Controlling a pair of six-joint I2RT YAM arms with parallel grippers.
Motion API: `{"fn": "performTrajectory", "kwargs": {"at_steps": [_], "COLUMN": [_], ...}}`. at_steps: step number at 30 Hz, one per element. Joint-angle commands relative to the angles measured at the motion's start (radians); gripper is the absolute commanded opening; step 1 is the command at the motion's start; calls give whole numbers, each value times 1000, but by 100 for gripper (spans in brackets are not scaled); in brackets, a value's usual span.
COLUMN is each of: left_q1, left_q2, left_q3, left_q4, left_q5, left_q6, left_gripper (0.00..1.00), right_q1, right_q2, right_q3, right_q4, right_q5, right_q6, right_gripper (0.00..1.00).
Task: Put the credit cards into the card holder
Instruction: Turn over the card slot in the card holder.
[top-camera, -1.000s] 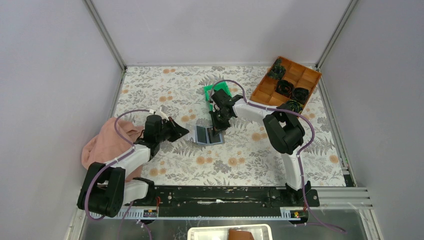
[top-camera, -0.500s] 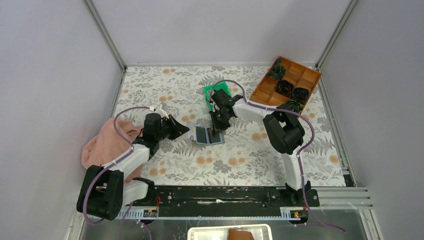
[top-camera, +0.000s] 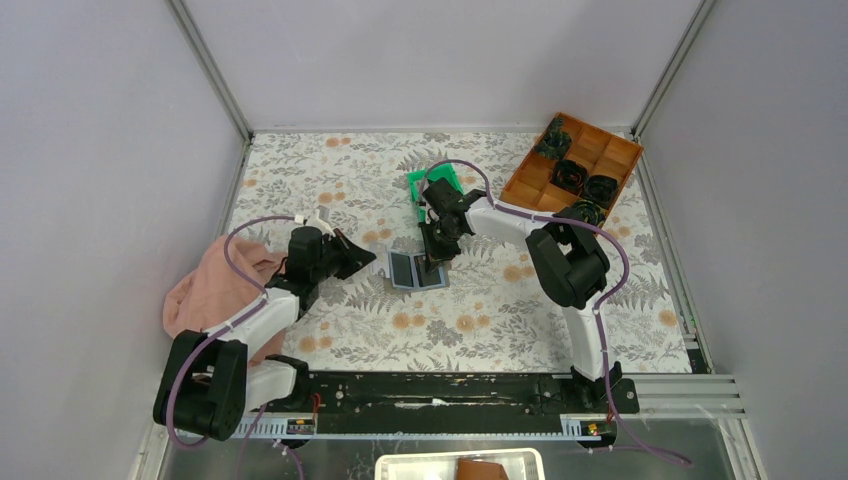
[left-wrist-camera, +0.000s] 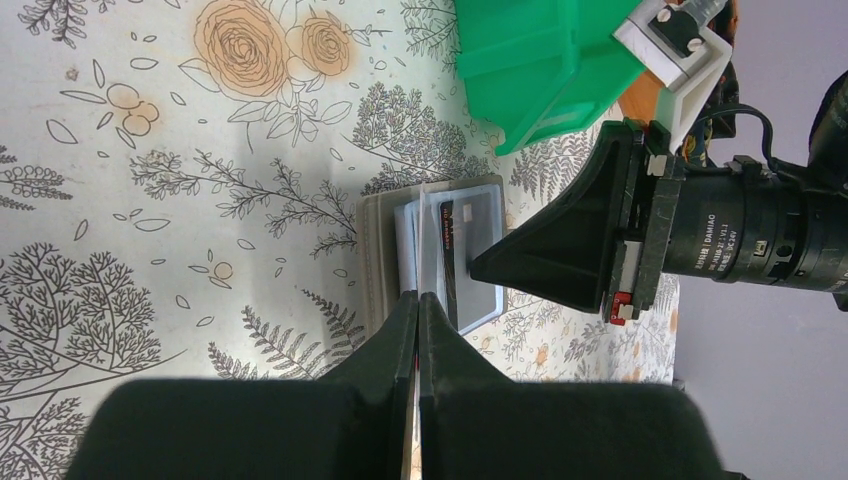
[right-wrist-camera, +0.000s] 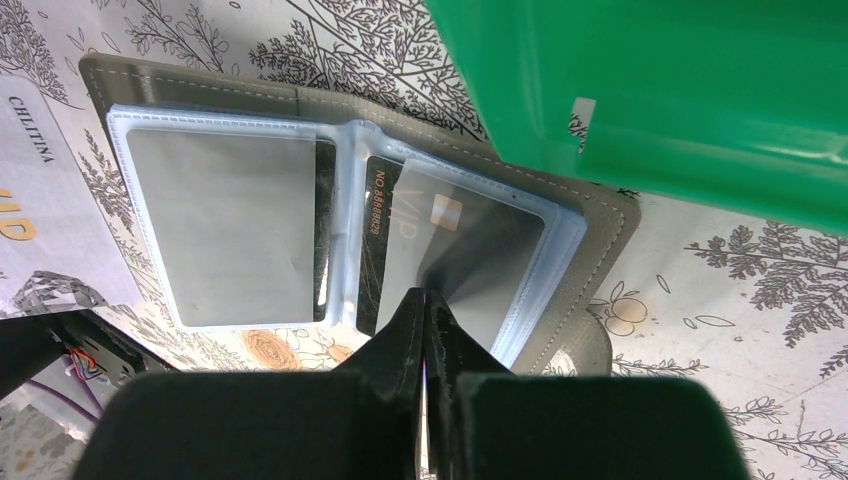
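Observation:
The card holder (top-camera: 403, 270) lies open on the floral table, grey outside with clear bluish sleeves (right-wrist-camera: 230, 200). A dark card (right-wrist-camera: 375, 230) sits in its right sleeve. My right gripper (top-camera: 432, 258) is shut, and its tips (right-wrist-camera: 425, 292) pinch the right sleeve's clear film. My left gripper (top-camera: 368, 262) is shut on a pale credit card (right-wrist-camera: 50, 200) just left of the holder. That card is edge-on between the fingers in the left wrist view (left-wrist-camera: 418, 296), pointing at the holder (left-wrist-camera: 375, 250).
A green plastic bin (top-camera: 440, 183) stands just behind the holder, close to my right wrist. A brown compartment tray (top-camera: 572, 165) with black parts sits at the back right. A pink cloth (top-camera: 215, 290) lies at the left edge beside my left arm.
My left arm has shifted slightly, keeping its card near the holder's left edge. My right gripper has stayed on the holder.

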Motion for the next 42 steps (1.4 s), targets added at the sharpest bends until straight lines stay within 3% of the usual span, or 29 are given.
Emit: {"fn": "performTrajectory", "kwargs": {"at_steps": [1,42], "left_q1": [-10,-25], "left_q2": [9,7], "left_q3": [-19,-26], "left_q4": [55,71], "left_q5": [-26,-60], "left_q6": [-36,-75], "left_gripper": [0,0], "right_q1": [1,1], "right_q2": [15,14], "right_q3": [-9,-21], "right_q4": [-11,-9], "right_q5": [-9,-16], "right_q6": [-3,-6], "right_gripper": [0,0]}}
